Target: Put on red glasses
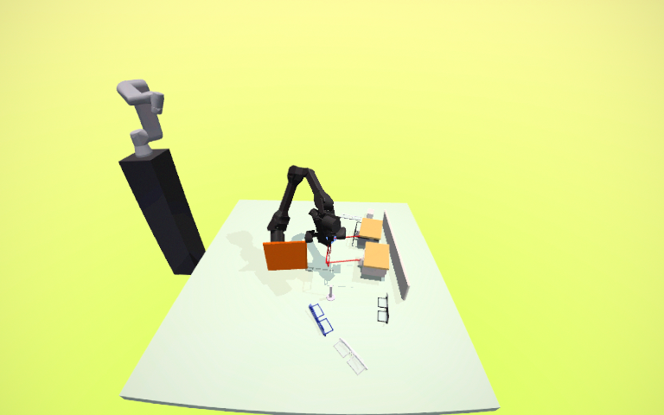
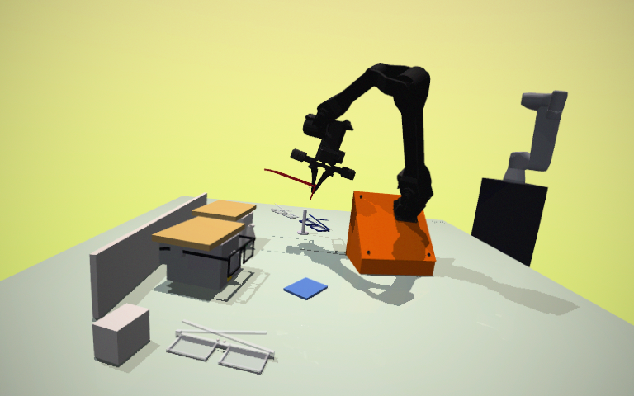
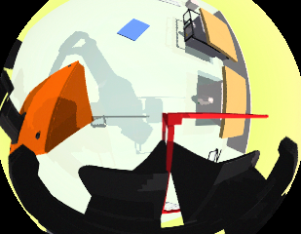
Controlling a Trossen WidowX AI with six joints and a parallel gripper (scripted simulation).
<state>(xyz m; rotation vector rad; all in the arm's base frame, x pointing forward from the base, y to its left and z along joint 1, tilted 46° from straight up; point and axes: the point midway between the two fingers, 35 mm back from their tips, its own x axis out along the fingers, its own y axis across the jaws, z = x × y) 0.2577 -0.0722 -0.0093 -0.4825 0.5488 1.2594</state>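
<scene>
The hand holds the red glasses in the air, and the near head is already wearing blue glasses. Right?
Not quite. The hand does hold the red glasses in the air, but the glasses on the near head are black, not blue, as the exterior view shows.

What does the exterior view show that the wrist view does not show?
Only the exterior shows the whole black arm and a grey arm. Only the wrist looks along the red glasses past its own fingers. Both show the orange base, blue tile and two orange-topped heads.
</scene>
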